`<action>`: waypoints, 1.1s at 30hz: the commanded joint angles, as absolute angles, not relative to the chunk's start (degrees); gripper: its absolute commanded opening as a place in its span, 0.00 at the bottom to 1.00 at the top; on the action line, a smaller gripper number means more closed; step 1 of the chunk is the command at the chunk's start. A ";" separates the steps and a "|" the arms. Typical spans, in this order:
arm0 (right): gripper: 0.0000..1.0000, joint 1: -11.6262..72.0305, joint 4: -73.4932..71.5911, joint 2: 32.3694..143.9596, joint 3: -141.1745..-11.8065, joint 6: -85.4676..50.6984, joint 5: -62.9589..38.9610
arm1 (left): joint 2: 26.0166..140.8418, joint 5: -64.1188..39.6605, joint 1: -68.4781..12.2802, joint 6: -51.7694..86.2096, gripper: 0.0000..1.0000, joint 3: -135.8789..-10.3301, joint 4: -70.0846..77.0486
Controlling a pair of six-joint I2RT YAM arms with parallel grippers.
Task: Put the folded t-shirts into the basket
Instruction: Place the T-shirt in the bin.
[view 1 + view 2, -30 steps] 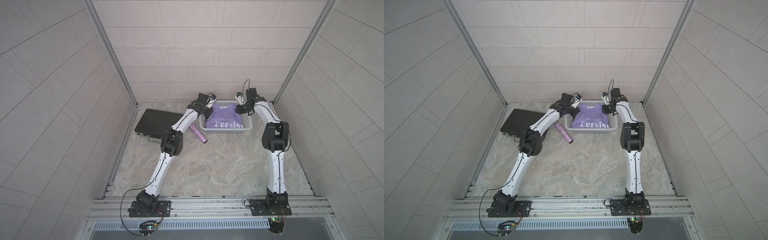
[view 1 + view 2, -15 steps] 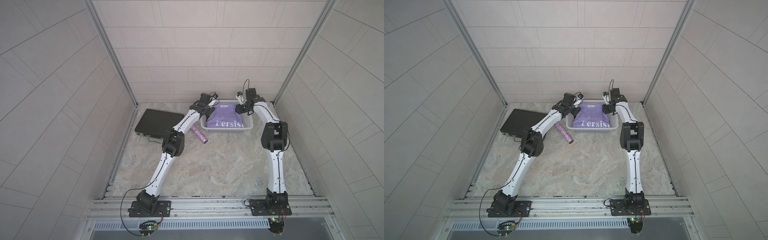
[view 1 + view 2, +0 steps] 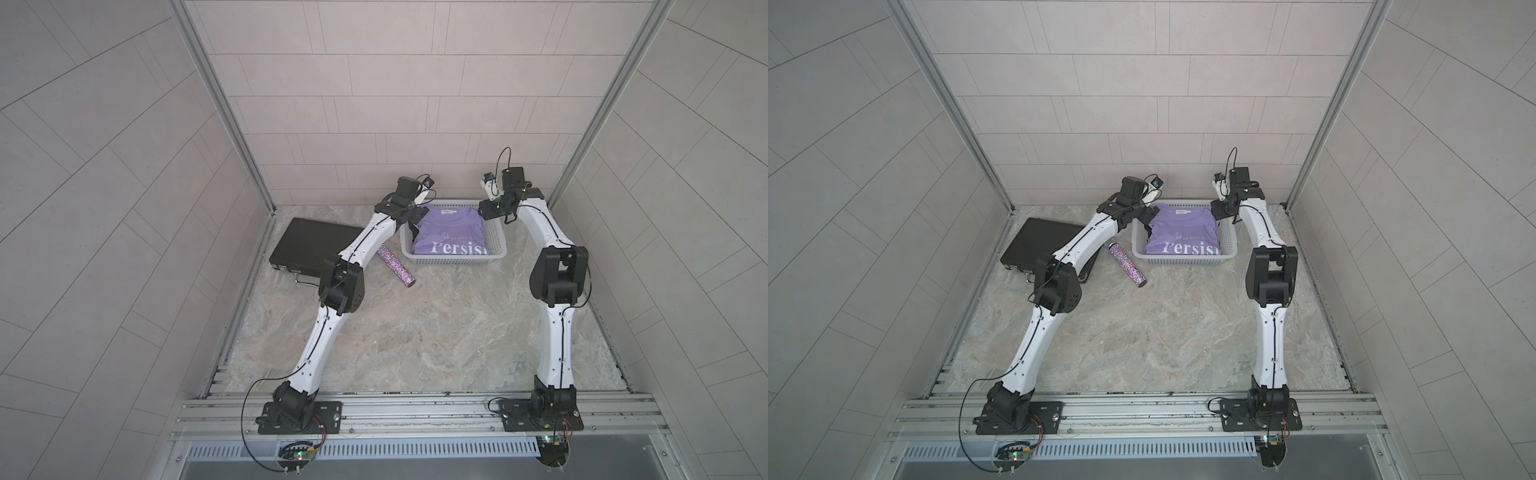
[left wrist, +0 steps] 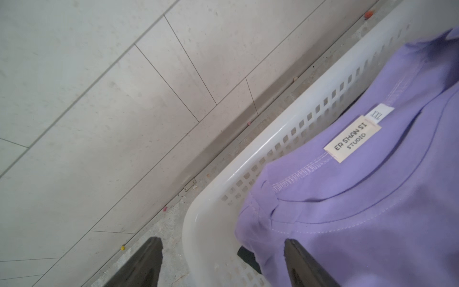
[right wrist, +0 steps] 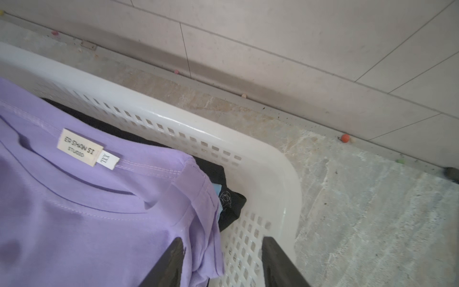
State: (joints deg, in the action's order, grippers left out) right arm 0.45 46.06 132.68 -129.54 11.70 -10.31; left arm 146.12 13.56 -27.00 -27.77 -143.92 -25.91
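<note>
The white basket (image 3: 453, 262) (image 3: 1183, 262) stands near the back wall. The lilac t-shirt (image 3: 451, 232) (image 3: 1183, 232) lies folded on top inside it, "Persist" lettering up. A black t-shirt (image 5: 216, 171) and a sliver of a light blue one (image 5: 216, 191) show beneath the lilac t-shirt (image 5: 87, 211). My left gripper (image 4: 221, 241) (image 3: 415, 222) is open, straddling the basket's rim (image 4: 206, 223) at the left back corner, one finger over the lilac t-shirt (image 4: 360, 211). My right gripper (image 5: 222, 239) (image 3: 492, 212) is open at the right back corner, over the shirt's edge and the basket wall (image 5: 273, 174).
A flat black case (image 3: 307, 249) lies left of the basket, partly under my left arm. A glittery tube (image 3: 395, 272) rests on the marbled floor between case and basket. The tiled back wall (image 3: 415, 166) stands close behind the basket.
Both grippers' jaws have widened and let go of the lilac t-shirt, and both wrists have lifted slightly. The shirt stays in the basket.
</note>
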 commanded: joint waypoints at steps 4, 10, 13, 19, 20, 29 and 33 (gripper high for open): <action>0.55 1.08 49.88 126.12 -127.71 15.12 -19.96 | 139.69 2.25 -27.07 -22.51 0.80 -143.47 -37.06; 0.54 2.35 47.96 128.80 -125.90 10.63 -23.45 | 139.67 -10.89 -27.77 -15.88 0.74 -139.63 -41.84; 0.53 2.30 45.03 131.04 -125.99 8.22 -23.09 | 141.85 -10.63 -27.99 -15.19 0.73 -140.34 -41.42; 0.49 2.26 42.42 136.08 -128.27 5.82 -19.98 | 147.90 -9.57 -28.00 -13.81 0.72 -143.91 -40.01; 0.48 2.26 42.22 136.83 -128.85 5.76 -18.78 | 148.97 -9.22 -27.99 -13.81 0.72 -144.74 -39.73; 0.47 1.61 43.55 142.62 -133.97 7.54 -8.06 | 154.42 -0.74 -27.97 -21.13 0.74 -148.61 -37.64; 0.49 1.59 43.64 143.18 -134.37 8.93 -8.46 | 153.43 0.43 -27.98 -22.79 0.76 -147.31 -37.74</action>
State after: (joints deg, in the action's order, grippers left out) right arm 2.26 43.94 141.45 -133.29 7.55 -11.53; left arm 153.38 -2.63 -28.47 -20.05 -147.09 -36.84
